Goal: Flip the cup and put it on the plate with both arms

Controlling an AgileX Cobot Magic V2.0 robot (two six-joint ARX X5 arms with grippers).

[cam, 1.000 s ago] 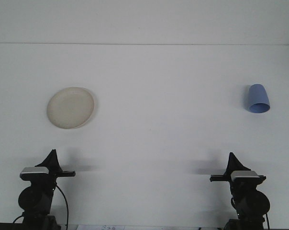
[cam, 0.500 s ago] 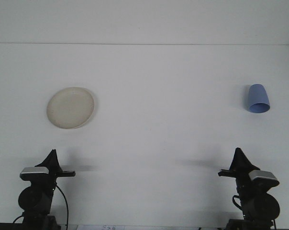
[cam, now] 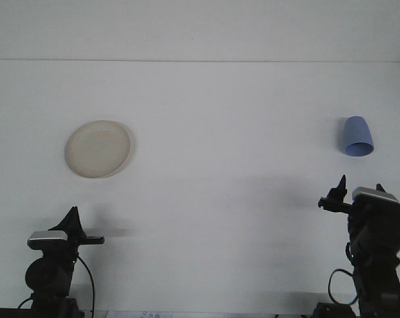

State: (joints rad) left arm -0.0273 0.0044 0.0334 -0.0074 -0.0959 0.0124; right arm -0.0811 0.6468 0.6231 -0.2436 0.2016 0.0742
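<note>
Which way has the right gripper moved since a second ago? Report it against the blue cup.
Yes. The right gripper has risen and shifted right, opening below the blue plastic cup.

White table (cam: 213, 199) carries a cream plate (cam: 97, 148) at left and a blue cup (cam: 357, 136) at far right, well apart. The cup lies tipped, mouth toward the camera (interior not discernible). Left gripper (cam: 73, 218) sits low at the near edge. Right gripper (cam: 360, 187) stands raised below the cup, two fingertips parted, clear of the cup.
</note>
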